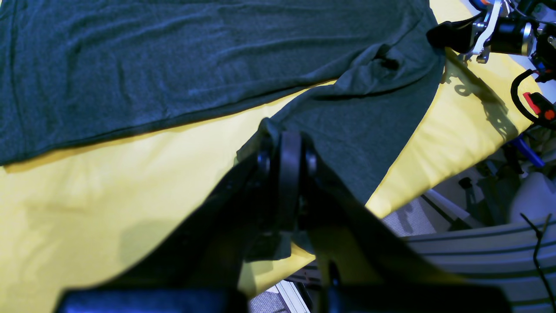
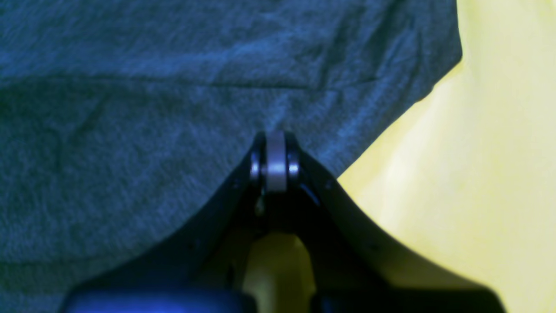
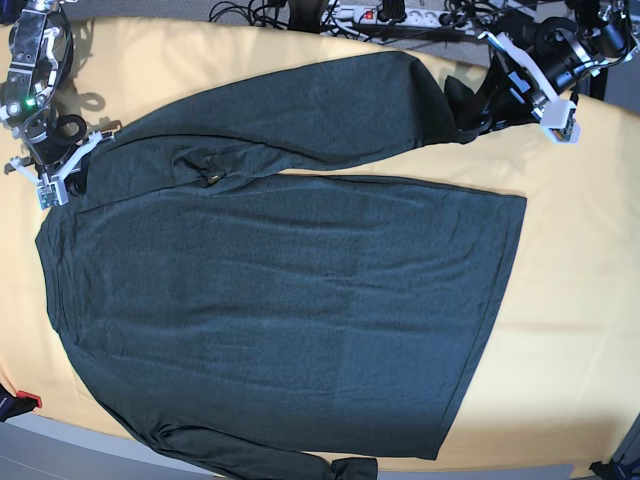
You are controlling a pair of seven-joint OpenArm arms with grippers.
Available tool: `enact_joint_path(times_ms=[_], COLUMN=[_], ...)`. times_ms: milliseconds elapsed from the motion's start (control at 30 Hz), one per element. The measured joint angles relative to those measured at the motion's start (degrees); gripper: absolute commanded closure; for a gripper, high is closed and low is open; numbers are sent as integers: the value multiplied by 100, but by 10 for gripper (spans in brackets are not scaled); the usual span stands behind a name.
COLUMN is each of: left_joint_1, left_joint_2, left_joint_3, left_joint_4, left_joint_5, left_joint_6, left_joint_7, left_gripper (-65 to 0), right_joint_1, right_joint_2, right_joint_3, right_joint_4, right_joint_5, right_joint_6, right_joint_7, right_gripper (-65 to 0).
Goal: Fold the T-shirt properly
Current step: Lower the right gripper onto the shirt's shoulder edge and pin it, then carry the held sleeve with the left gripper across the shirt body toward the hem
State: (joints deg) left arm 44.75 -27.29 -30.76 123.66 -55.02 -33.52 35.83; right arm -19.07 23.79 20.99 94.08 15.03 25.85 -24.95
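Overhead view of a long-sleeved T-shirt [image 3: 290, 290], spread flat over a yellow table cover [image 3: 570, 300] and filling most of the frame, collar end at the left, hem at the right. Upper sleeve [image 3: 300, 115] angled across the top of the frame, from the shoulder at the upper left to the cuff [image 3: 460, 100] at the upper right. Second sleeve along the bottom edge, bunched at its end.

Left gripper [image 1: 284, 139] at the upper right of the overhead view, pinched closed on the cuff end of that sleeve, with cloth draped around the tips. Right gripper [image 2: 275, 141] at the upper left, by the shoulder, tips closed tight on the knit, small creases fanning out from the pinch.

Judged as the sleeve fold: bring the upper sleeve down onto the body. To do it well, lift both ends together, only just clear of the cover, and hold the sleeve lightly taut between them. Carry it inward in one level sweep, lay it parallel to the side seam, then release. Avoid dragging the body panel along or trapping the rumpled pocket near the armpit under the fold.

Dark teal-grey heathered knit, thin and limp, matte, softly rippled across the body; likely to stretch and slump rather than hold a crease. Smooth, slightly padded-looking yellow cover beneath
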Motion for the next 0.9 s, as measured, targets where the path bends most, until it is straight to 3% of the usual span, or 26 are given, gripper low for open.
enact_joint_path(times_ms=[133,233,467,600,700,800,900], left_joint_1=[0,-4,-2,-98,-378,-702,-1021], left_joint_2=[2,0,-15,-133,-321,-479,-616], left_joint_3=[0,0,0,0,0,0,2], left_joint_4=[0,2,649,1088,1049,1051,1051], left_joint_5=[-94,-490,-1266,-1272,-852,-452,-363], left_joint_6=[-17,-599,-595,-612,-614,-605,-616], left_joint_7=[0,-2,260,216,219,-138,-133], left_gripper=[0,0,0,0,0,0,0], right_joint_1=[-15,-17,-33,-61,-61,-63,-61], right_joint_2=[2,2,2,2,17,4,2], right_joint_3=[0,0,0,0,0,0,0], right_joint_4=[2,2,2,2,2,2,2], right_joint_5=[2,2,4,44,151,153,153], right_joint_6=[-11,-11,-11,-11,-11,-11,-11], right_joint_7=[-9,-17,-39,-81,-188,-192,-203], right_gripper=[0,0,0,0,0,0,0])
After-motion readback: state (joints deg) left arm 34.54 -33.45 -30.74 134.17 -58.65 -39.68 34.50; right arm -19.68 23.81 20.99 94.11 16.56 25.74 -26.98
